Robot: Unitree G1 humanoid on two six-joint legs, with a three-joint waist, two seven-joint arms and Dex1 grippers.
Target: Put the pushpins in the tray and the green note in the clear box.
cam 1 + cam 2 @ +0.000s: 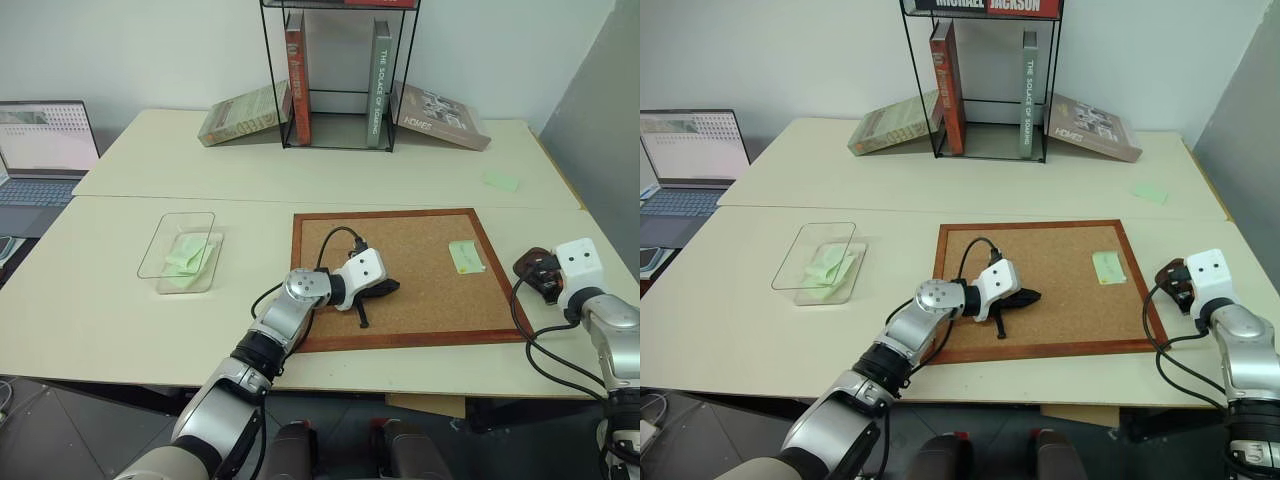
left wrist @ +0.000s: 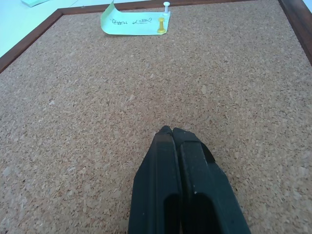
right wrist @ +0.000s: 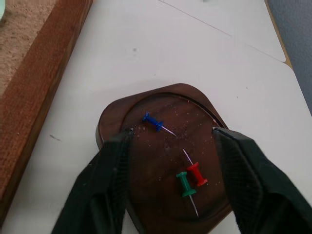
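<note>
Brown tray half behind right tool

Two pale tables are pushed together, the seam running left to right. On the near one, a clear box with green slips inside is set to the left, a framed corkboard sits in the middle, and a small brown tray is found just right of the board. On the far one, a wire book rack, two leaning books and a loose green slip are placed. A laptop is parked far left.
</note>
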